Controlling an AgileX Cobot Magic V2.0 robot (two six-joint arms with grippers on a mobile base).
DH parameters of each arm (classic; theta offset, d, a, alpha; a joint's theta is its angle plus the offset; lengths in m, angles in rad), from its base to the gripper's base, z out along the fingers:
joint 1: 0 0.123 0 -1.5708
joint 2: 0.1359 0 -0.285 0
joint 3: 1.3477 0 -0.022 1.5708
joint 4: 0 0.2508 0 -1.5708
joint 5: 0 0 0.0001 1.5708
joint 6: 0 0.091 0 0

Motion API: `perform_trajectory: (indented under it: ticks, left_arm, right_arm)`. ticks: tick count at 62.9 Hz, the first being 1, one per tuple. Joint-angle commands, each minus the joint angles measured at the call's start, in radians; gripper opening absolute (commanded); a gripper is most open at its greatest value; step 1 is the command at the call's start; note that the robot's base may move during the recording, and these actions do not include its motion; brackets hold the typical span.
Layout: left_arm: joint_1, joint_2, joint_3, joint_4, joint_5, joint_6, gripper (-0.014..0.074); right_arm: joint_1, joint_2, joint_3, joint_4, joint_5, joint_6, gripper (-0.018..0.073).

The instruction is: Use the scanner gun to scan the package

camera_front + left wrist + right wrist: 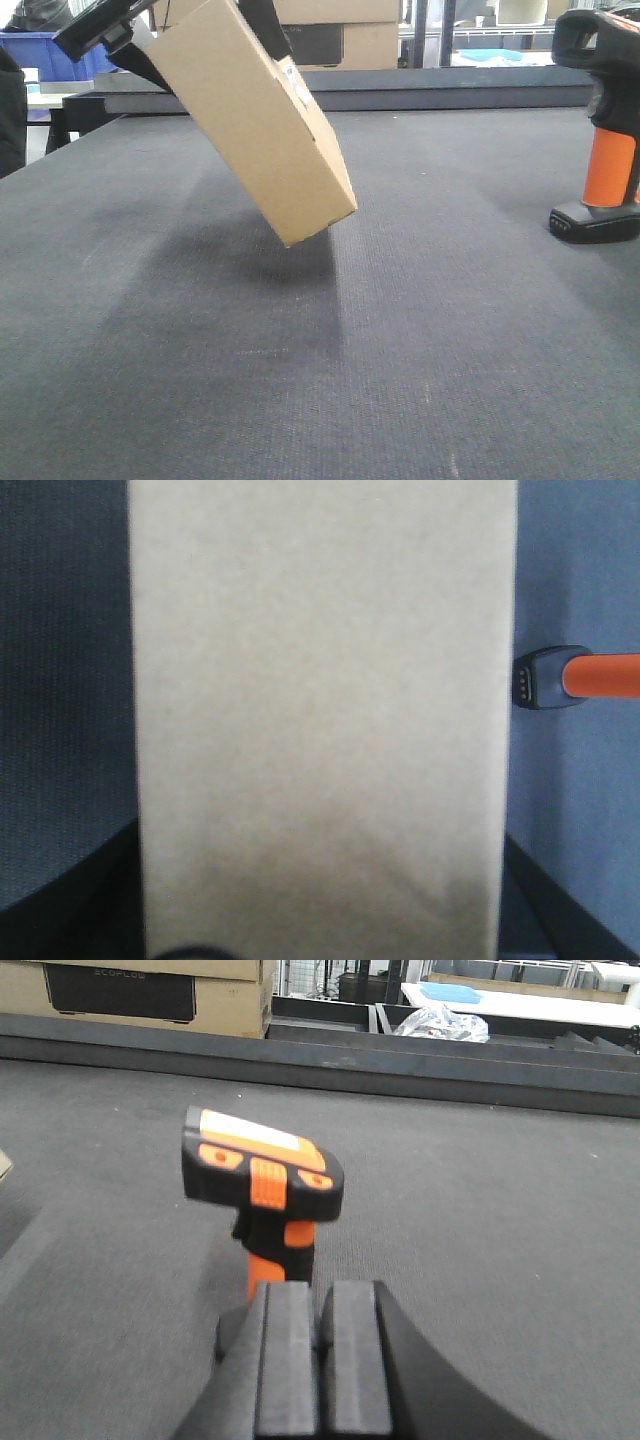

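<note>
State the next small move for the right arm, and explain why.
Probably open the right gripper: its jaws sit closed just short of the scanner gun, which stands upright and ungrasped on the table, while the left gripper already holds the package lifted and tilted.

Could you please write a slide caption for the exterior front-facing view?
Tilted package held over the dark table while the scanner gun stands upright at the frame's right edge.
</note>
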Motion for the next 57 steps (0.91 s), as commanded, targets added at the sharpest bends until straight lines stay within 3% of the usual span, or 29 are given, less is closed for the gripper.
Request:
perform_trajectory:
  ticks: [1,7,12,20,33,39,47,57]
  left_arm:
    - [-0.007,-0.009,-0.005,-0.014,-0.003,0.001,-0.0111]
    - [-0.007,-0.009,-0.005,-0.014,0.014,0.001,-0.0111]
    - [-0.009,-0.009,-0.005,-0.013,0.024,0.003,-0.0111]
    - [-0.013,-0.009,-0.005,-0.006,0.025,0.003,-0.0111]
    - [-0.044,-0.009,-0.005,0.013,0.025,0.003,-0.0111]
    - [-0.054,-0.009,-0.005,0.015,0.017,0.003,-0.0111]
    - [-0.058,-0.009,-0.005,0.035,0.017,0.003,-0.0111]
    - [-0.058,-0.009,-0.005,0.055,0.019,0.003,-0.0111]
  right_arm:
    - [0.003,0.082,-0.009,-0.007,-0.173,-0.002,-0.0162]
    - [0.003,0.153,-0.009,-0.007,-0.288,-0.002,-0.0162]
    - [0.003,0.194,-0.009,-0.007,-0.306,-0.002,-0.0162]
    - [0.003,0.299,-0.009,0.108,-0.339,-0.002,-0.016]
    - [0.003,0.461,-0.009,0.102,-0.48,0.019,-0.0163]
    - [0.003,0.528,-0.009,0.012,-0.543,0.126,-0.0163]
    - [0.003,0.628,-0.009,-0.182,-0.661,0.304,-0.0163]
    - [0.003,0.756,-0.009,-0.228,-0.8,0.35,-0.0163]
